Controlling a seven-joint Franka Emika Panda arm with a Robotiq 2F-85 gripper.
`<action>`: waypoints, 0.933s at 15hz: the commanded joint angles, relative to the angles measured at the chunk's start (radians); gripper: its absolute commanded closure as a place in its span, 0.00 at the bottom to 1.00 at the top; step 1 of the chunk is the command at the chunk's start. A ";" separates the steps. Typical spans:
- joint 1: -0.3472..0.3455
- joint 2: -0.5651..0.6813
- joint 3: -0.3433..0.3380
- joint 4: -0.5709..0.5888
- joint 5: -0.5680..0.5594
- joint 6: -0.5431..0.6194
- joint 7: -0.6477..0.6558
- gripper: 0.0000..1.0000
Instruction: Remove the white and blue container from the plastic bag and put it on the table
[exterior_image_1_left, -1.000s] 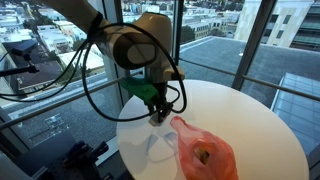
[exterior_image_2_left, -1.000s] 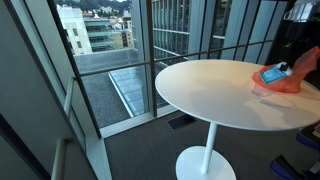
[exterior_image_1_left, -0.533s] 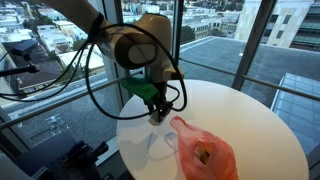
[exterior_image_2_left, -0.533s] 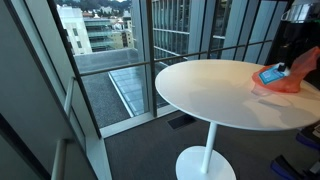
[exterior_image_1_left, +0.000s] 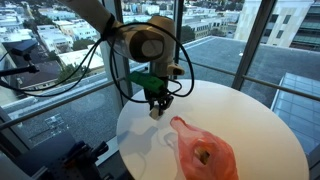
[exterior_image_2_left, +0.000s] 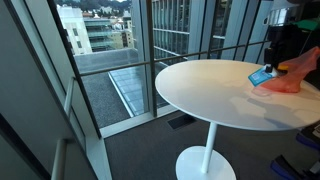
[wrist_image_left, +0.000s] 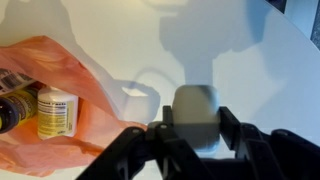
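White round table (exterior_image_1_left: 262, 122) carries orange plastic bag (exterior_image_1_left: 205, 153).

No legible text: print on the bottle label (wrist_image_left: 56, 113) inside the orange bag (wrist_image_left: 70, 62) too blurred.

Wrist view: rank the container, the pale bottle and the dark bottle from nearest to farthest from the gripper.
1. container: centre of the view, clamped in the gripper.
2. pale bottle: off to the left, inside the bag.
3. dark bottle: farther left in the bag, at the frame's edge.
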 joint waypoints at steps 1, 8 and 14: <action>0.002 0.110 0.017 0.146 0.047 -0.137 -0.019 0.76; 0.004 0.255 0.026 0.298 0.028 -0.316 0.028 0.76; 0.025 0.312 0.029 0.315 -0.015 -0.321 0.054 0.76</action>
